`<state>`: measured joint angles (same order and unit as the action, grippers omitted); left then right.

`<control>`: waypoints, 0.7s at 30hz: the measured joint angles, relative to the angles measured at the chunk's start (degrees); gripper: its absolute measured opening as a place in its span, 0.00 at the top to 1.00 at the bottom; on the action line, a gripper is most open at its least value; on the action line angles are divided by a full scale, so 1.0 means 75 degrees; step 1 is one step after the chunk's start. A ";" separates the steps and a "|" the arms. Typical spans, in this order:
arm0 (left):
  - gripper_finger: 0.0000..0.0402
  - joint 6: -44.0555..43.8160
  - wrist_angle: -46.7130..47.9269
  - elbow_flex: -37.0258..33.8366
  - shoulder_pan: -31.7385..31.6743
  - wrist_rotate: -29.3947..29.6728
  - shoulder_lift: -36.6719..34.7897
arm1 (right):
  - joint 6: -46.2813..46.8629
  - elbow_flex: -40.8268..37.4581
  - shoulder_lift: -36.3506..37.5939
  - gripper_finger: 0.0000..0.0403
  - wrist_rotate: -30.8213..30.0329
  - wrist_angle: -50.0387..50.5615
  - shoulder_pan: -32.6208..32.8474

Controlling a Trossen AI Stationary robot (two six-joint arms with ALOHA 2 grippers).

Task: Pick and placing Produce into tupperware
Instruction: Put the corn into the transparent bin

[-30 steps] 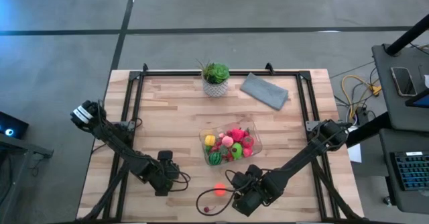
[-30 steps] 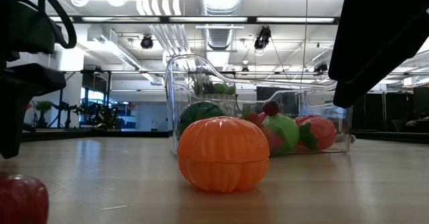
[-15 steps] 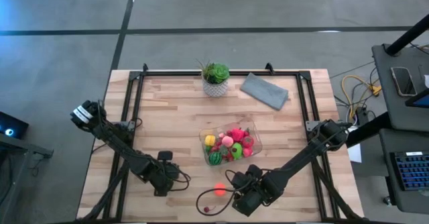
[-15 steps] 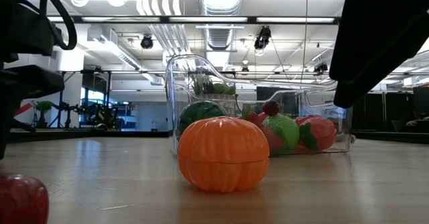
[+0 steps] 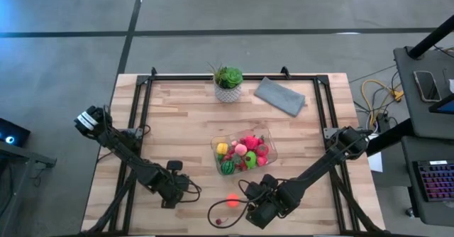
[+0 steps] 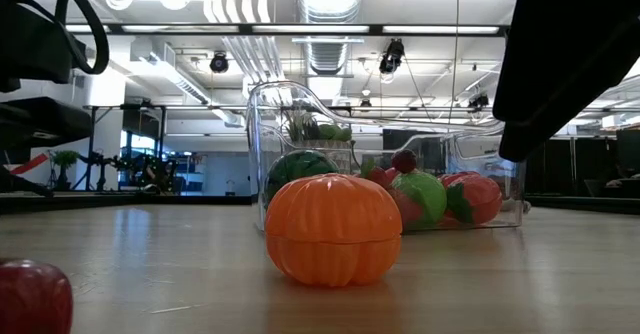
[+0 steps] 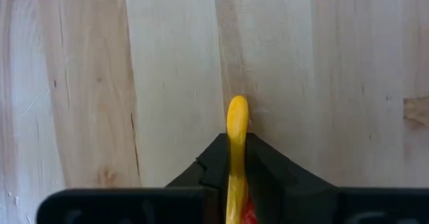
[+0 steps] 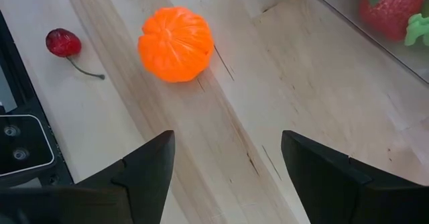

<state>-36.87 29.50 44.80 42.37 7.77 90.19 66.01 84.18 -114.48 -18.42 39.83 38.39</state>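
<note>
**Q:** Clear plastic marks which item?

**A:** It marks the tupperware point(image 5: 243, 154), which rests on the wooden desk point(image 5: 184, 130) right of centre. It holds produce point(image 5: 245, 152): red and pink pieces, a green one, a yellow one and a striped green melon point(image 5: 227, 167) at its near left corner.

**Q:** Which pieces lie outside the container?

**A:** An orange pumpkin-shaped piece point(image 5: 231, 199) sits on the desk just near of the container. A red cherry point(image 8: 63, 42) with a thin stem lies to its near left, apart from it, close to the desk's near edge.

**Q:** How do the two hands stand?

**A:** The left hand point(image 7: 236, 158) is low over the near left part of the desk, clenched on a thin yellow piece point(image 7: 236, 133) that stands out past its fingertips; something red shows behind it between the fingers. The right hand point(image 8: 226, 158) hovers at the near edge, just right of the orange piece, its fingers spread and grasping nothing.

**Q:** What stands at the far side?

**A:** A green potted plant point(image 5: 228, 83) in a white pot, with a folded grey cloth point(image 5: 279, 96) to its right.
</note>
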 joint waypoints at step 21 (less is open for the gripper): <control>0.95 0.2068 0.0588 0.0929 -0.1077 0.1221 -0.1343 | 0.1604 0.0251 0.1393 0.34 -0.2710 0.1012 0.0099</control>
<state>-21.35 33.90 51.76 34.29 16.93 80.12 78.04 86.06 -104.03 -38.74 47.42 39.13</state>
